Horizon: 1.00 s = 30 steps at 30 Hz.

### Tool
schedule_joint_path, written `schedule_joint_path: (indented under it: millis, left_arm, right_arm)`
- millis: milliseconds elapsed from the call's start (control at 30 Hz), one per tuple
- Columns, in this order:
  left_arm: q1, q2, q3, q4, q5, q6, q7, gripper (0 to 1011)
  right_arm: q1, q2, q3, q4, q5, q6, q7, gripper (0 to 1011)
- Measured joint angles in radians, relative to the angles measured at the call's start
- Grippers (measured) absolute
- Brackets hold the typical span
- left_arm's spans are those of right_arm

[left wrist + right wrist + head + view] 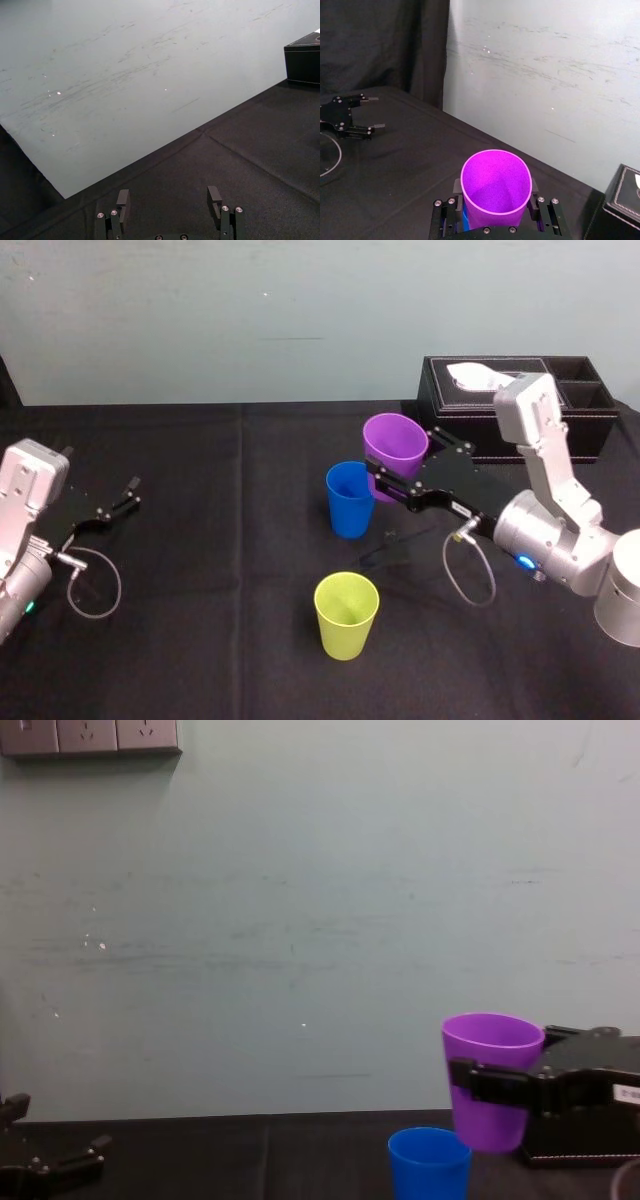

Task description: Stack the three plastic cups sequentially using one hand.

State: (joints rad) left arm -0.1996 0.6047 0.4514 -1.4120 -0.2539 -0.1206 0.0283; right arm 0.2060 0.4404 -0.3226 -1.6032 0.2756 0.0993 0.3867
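While the right pincer (405, 464) clamped its sides: purple cup (395, 445) tilted, just beside the upright blue cup (350, 500).
Yellow-green cup (346, 616): upright on the worktop (200, 590), apart.
Left pincer (128, 496): parted, empty, far left.

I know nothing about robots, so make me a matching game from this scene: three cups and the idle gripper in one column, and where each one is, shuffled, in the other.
1. purple cup
2. blue cup
3. yellow-green cup
4. left gripper

A. standing alone on the table, nearest the robot
B. open, holding nothing, at the left
C. gripped by the right gripper
D. standing on the table right beside the gripped cup

Pairs: 1-C, 2-D, 3-A, 4-B
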Motion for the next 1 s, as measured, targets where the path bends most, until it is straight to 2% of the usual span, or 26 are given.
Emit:
schedule_joint_path:
  millis: [533,1000]
  left_arm:
    - [0.0,0.0,0.0,0.0,0.0,0.0,0.0,1010]
    - [0.0,0.0,0.0,0.0,0.0,0.0,0.0,1010]
  right_arm:
    - [0.081,-0.061,-0.051,0.077,-0.052,0.024,-0.014,729]
    - [0.104,-0.082,-0.059,0.106,-0.063,0.03,-0.012,729]
